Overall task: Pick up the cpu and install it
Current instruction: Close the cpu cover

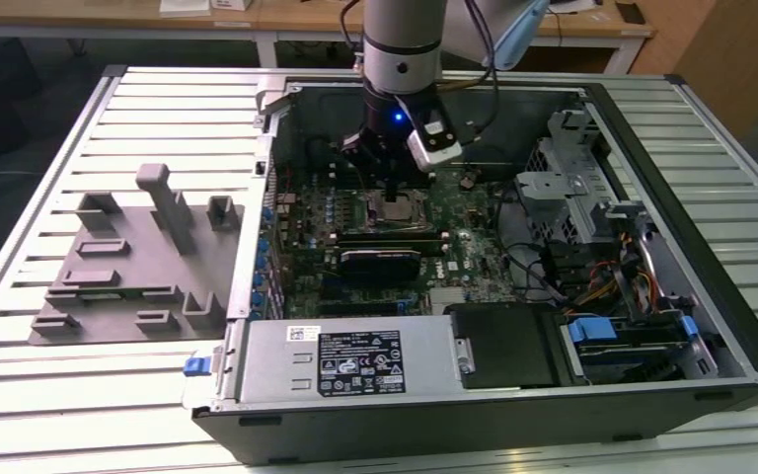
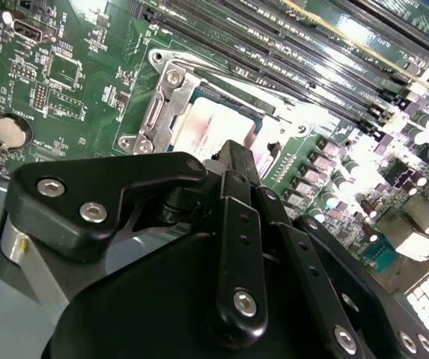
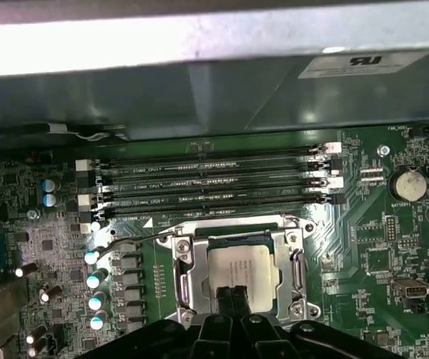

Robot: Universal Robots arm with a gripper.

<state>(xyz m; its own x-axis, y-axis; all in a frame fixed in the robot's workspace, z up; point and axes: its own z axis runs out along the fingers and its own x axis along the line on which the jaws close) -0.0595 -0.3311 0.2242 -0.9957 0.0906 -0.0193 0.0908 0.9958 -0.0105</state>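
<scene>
The cpu (image 3: pixel 248 271) is a silver square chip lying flat inside the metal socket frame (image 3: pixel 184 277) on the green motherboard. It shows pale and glossy in the second wrist view (image 2: pixel 203 127) and small under the arm in the exterior view (image 1: pixel 397 205). My gripper (image 3: pixel 230 293) points down into the open computer case. Its two black fingers are pressed together, with the tips at the near edge of the cpu's top. The black fingers (image 2: pixel 236 194) hide part of the chip. In the exterior view the gripper (image 1: pixel 393 184) hangs just above the socket.
Several memory slots (image 3: pixel 214 179) run beside the socket, with a case wall (image 3: pixel 199 90) behind them. A power supply (image 1: pixel 340 360) and drive cage (image 1: pixel 576 188) border the board. Grey fixture blocks (image 1: pixel 135 262) stand on the slatted table at the exterior view's left.
</scene>
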